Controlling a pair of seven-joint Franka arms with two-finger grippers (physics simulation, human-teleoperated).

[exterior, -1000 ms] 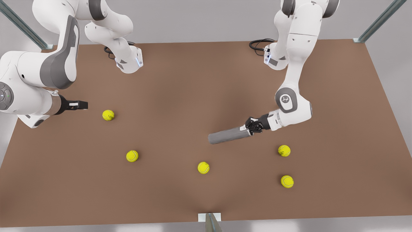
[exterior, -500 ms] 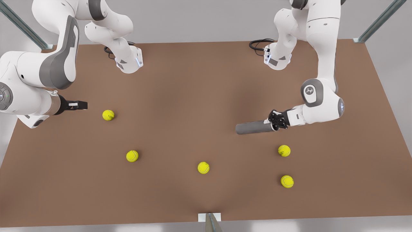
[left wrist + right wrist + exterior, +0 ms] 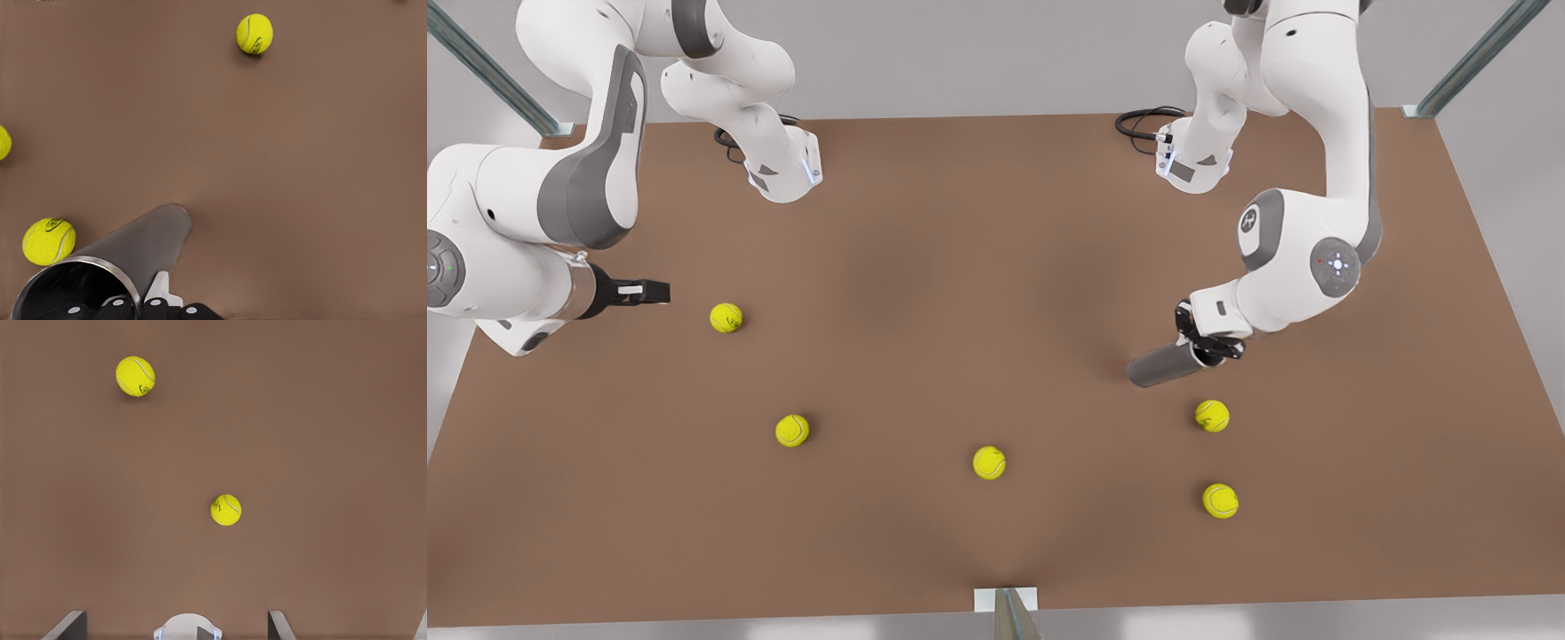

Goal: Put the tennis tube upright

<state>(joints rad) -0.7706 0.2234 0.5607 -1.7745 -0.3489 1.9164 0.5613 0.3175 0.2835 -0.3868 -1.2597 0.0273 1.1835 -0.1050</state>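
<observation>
Front view: left gripper (image 3: 1199, 342) clamps the mouth rim of the tilted tennis tube (image 3: 1163, 365) above the table (image 3: 960, 267); rigid, likely slick metal. Right gripper (image 3: 649, 290) waits, fingers' state unclear.

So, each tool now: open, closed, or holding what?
Left tool: closed on the grey metallic cylinder tube.
Right tool: open, holding nothing, waiting.

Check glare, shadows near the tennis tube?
Front view: dim bands across the table, no hard shadow under the tennis tube, held by the left gripper; right gripper waits at that view's left. Left wrist view: bright sheen on the tube's rim.
</observation>
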